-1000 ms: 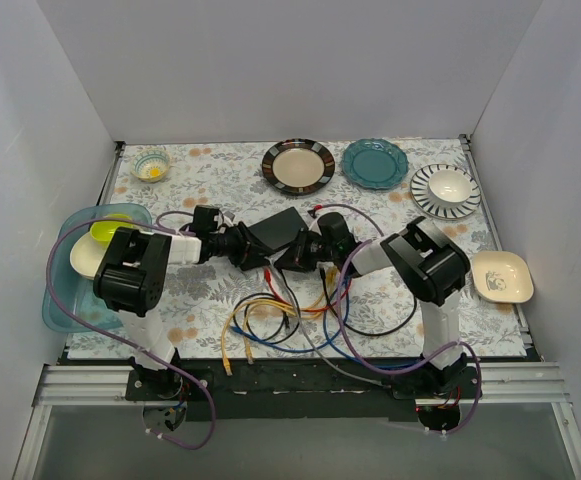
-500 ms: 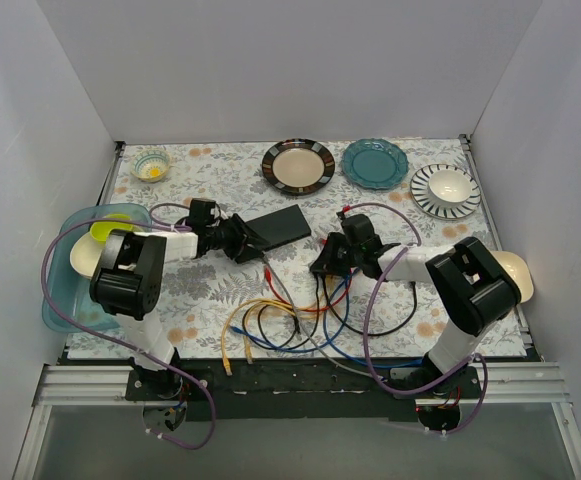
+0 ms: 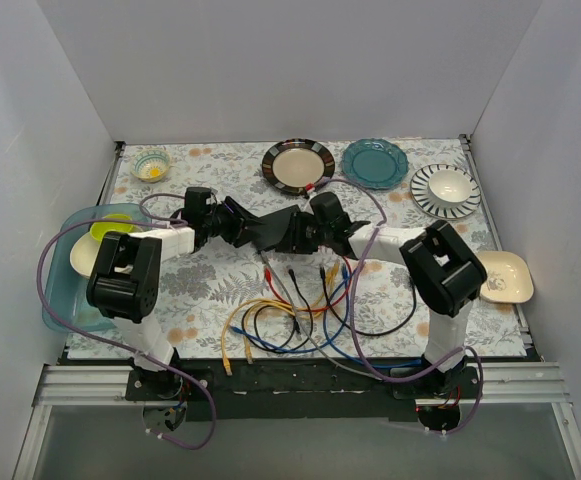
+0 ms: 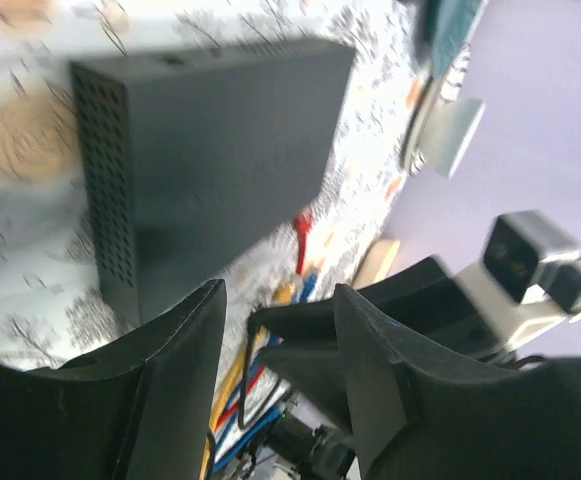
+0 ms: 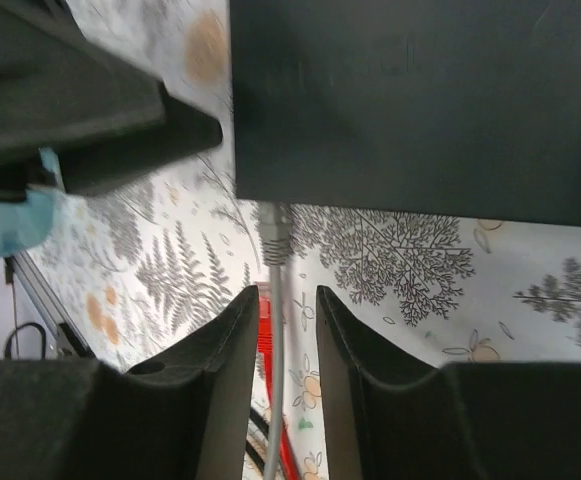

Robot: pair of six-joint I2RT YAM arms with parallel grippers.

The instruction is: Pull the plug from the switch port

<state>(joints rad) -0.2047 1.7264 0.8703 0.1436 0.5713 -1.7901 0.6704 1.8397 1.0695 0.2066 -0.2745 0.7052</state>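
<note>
The switch is a flat matte black box at the table's middle, hemmed in by both grippers. In the left wrist view the switch lies just beyond my left gripper, which is open and holds nothing. A grey plug sits in the switch's edge. Its grey cable runs down between the fingers of my right gripper, which is open, with neither pad pressed on the cable. From above, the left gripper is at the switch's left end and the right gripper at its near right.
Loose coloured cables with free plugs coil on the mat in front of the switch. Plates and a small bowl line the back. A blue tray sits left, a cream dish right.
The right gripper pulled away to the right, then came back left to the switch with its jaws wider. The left gripper's jaws opened and it shifted slightly up.
</note>
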